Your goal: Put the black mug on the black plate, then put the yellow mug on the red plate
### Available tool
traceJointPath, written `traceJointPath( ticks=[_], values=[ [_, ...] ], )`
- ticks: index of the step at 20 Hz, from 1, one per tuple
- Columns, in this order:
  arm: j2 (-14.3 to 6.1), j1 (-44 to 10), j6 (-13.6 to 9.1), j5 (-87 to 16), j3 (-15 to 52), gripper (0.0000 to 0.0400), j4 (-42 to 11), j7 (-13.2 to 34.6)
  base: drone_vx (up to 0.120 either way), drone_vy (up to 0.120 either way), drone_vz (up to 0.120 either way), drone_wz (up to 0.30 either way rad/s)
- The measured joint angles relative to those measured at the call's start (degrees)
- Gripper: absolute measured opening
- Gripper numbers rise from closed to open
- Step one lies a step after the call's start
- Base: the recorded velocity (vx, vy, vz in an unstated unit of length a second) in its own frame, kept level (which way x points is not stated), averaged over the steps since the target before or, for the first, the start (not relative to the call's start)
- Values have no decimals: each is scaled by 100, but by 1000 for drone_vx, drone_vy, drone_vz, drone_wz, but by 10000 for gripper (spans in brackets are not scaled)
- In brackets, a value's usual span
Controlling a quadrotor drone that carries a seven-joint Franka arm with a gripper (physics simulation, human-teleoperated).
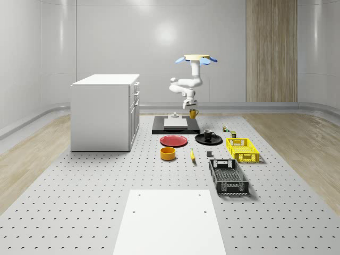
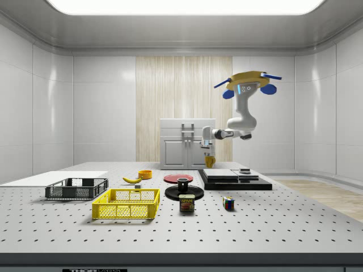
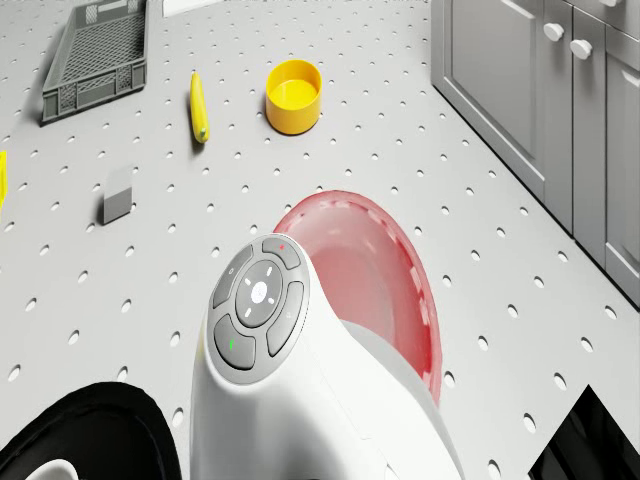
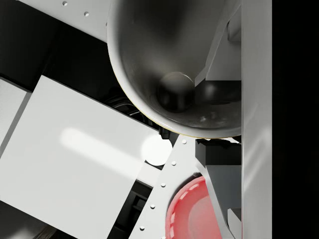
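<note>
Above the dark platform (image 1: 176,128), jaws apparently grip yellow mug (image 1: 193,113).

I see my drone (image 2: 248,79) with a tan disc body, blue rotors, and a glossy white jointed arm (image 1: 189,85).

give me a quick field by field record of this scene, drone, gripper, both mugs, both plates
drone: hovers above the black platform at the far end of the table
gripper: shut on the yellow mug, held in the air
yellow mug: lifted, over the platform's edge, not yet at the red plate
black mug: upright on the black plate
black plate: on the table beside the red plate
red plate: bare, on the table
step one: done
step two: under way
</note>
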Motion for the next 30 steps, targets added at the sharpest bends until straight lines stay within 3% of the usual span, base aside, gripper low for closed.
traceJointPath(
  ticks=[2,27,30],
  values=[
    [-11,-4,10,5,2,100,1,3,120,-120,0,0],
    [-117,-46,110,51,17,100,8,35,120,0,0,0],
    [-127,-50,120,55,18,100,9,38,120,-93,0,0]
  ],
)
